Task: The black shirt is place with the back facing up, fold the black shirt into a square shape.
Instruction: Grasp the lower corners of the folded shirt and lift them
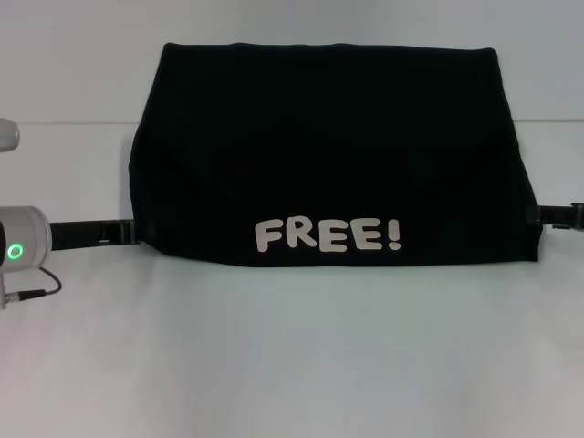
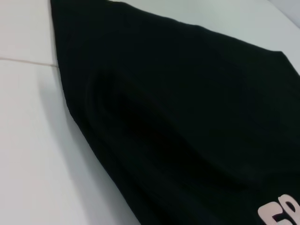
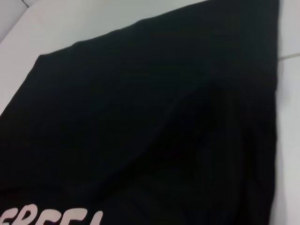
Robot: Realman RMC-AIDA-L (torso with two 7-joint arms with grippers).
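— What's in the head view?
— The black shirt point(image 1: 333, 155) lies folded on the white table point(image 1: 292, 365), lettering near its front edge. The left gripper point(image 1: 119, 232) and right gripper point(image 1: 558, 215) meet its lower corners; the right one is open, and whether the left one grips, I cannot tell.
— And the wrist views?
— Only shirt point(image 2: 187, 117) point(image 3: 154, 122) on table.

Black shirt point(image 1: 328, 155) on white table point(image 1: 292, 365)

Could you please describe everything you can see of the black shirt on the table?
The black shirt is plain, soft-looking black fabric, lying folded into a wide, roughly rectangular block on the white table. White block lettering "FREE!" faces up along its near edge. No sleeves or collar show. Shallow creases and overlapping layers show near both side edges. The left gripper meets its near left corner and the right gripper its right edge; the right one is open, and whether the left one grips the cloth cannot be told.
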